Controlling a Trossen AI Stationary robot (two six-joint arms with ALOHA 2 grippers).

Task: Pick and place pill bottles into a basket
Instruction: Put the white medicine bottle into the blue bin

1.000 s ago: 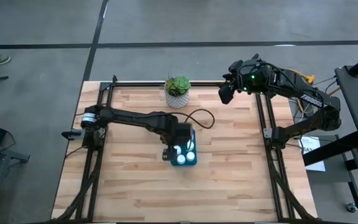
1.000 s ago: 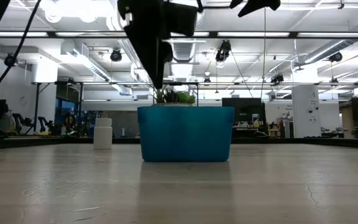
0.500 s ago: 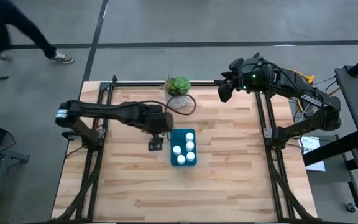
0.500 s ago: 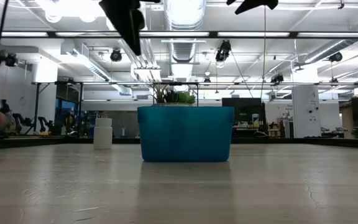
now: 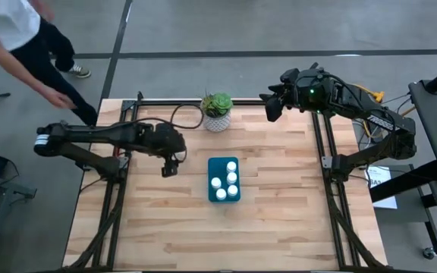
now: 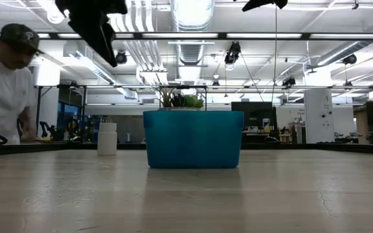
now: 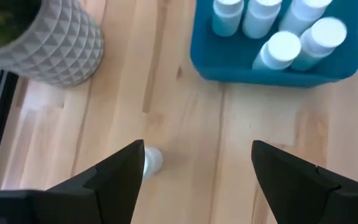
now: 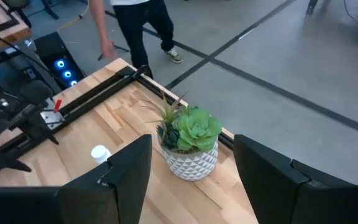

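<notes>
The teal-blue basket (image 5: 224, 180) stands mid-table with several white pill bottles (image 7: 279, 50) upright in it; it also shows in the low view (image 6: 193, 139). One more pill bottle (image 6: 107, 138) stands on its base on the table left of the basket and shows in both wrist views (image 7: 152, 160) (image 8: 100, 153). My left gripper (image 5: 170, 168) hangs open and empty above the table left of the basket, the loose bottle just below one fingertip (image 7: 129, 163). My right gripper (image 5: 273, 110) waits open, high over the far right of the table.
A white patterned pot with a green plant (image 5: 217, 112) stands at the table's far edge, behind the basket. A person (image 5: 21, 38) stands by the far left corner, a hand reaching toward the table frame. Bare wood lies in front and to the right of the basket.
My left gripper has gone up from over the basket and toward the table's left edge, staying empty. The bottles stay in the basket. A person has walked up to the far left corner.
</notes>
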